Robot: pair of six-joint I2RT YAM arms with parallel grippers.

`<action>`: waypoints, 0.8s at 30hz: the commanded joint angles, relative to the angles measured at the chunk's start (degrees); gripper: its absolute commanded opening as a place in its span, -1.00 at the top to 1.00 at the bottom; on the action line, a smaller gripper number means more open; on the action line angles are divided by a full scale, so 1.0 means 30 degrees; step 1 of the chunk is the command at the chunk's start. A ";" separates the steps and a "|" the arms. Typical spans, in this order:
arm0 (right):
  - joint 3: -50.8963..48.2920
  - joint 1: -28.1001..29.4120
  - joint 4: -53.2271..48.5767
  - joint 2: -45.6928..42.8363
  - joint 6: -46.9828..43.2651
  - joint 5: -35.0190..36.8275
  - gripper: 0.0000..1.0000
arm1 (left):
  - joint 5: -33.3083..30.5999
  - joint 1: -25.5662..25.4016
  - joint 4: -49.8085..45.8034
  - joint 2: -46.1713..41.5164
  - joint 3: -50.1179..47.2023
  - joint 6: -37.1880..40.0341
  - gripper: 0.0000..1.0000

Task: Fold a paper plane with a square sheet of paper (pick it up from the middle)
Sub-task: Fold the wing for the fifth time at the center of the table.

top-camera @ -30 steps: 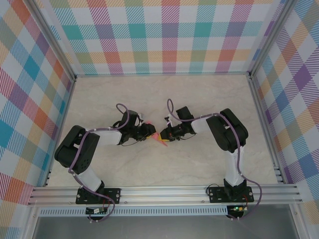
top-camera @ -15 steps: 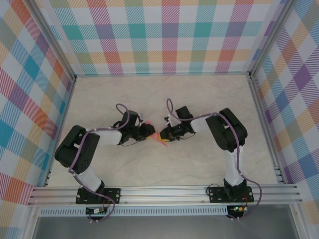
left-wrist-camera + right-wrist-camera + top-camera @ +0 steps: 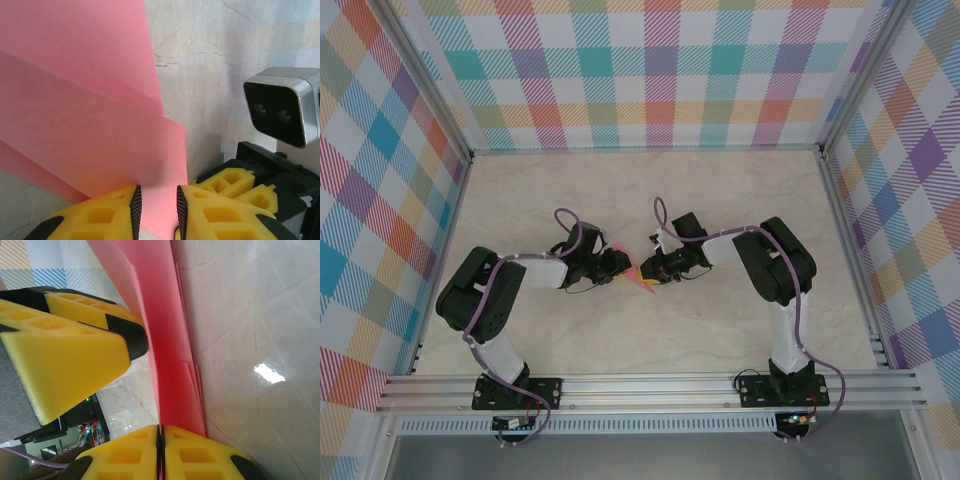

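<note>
The square sheet of paper (image 3: pixel 644 283) is at mid-table, raised between my two arms. It is already creased, and the left wrist view shows overlapping pink layers with sharp diagonal fold edges. I judge it very light, limp across its open faces, and stiffer along the creases. It should crumple or tear easily if the two sides pull against each other, and the smooth surface could slide out of a loose pinch. I think the best places to hold it are on a folded edge or where the layers stack, not on a single loose flap.

The right end effector (image 3: pixel 160 430) is clenched on the paper's lower edge, with the pink running straight into the seam between its yellow fingers. The left end effector (image 3: pixel 159 192) has its jaws a narrow gap apart. The paper's face shows through that gap, so I read it as not clamped. I cannot tell whether its pads press on the sheet.

By my count there is one sheet, at least three visible layers in it, two end effectors, and one wrist camera housing (image 3: pixel 282 107) on the right arm. All of this is over one marble-patterned table (image 3: pixel 720 200), which has plaid walls (image 3: pixel 660 70) around it.
</note>
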 commanded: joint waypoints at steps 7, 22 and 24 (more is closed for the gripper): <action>0.0279 -0.0125 -0.0794 0.0051 -0.0377 0.0191 0.70 | -0.0859 -0.0110 -0.1247 0.0390 0.0541 0.0071 0.45; 0.0008 -0.0095 -0.2317 -0.0823 -0.1560 0.1016 0.67 | -0.1084 -0.0095 -0.1698 0.0879 0.0775 -0.0251 0.45; 0.0043 -0.0125 -0.2607 -0.0738 -0.1683 0.1288 0.72 | -0.1080 -0.0091 -0.1732 0.0911 0.0775 -0.0253 0.45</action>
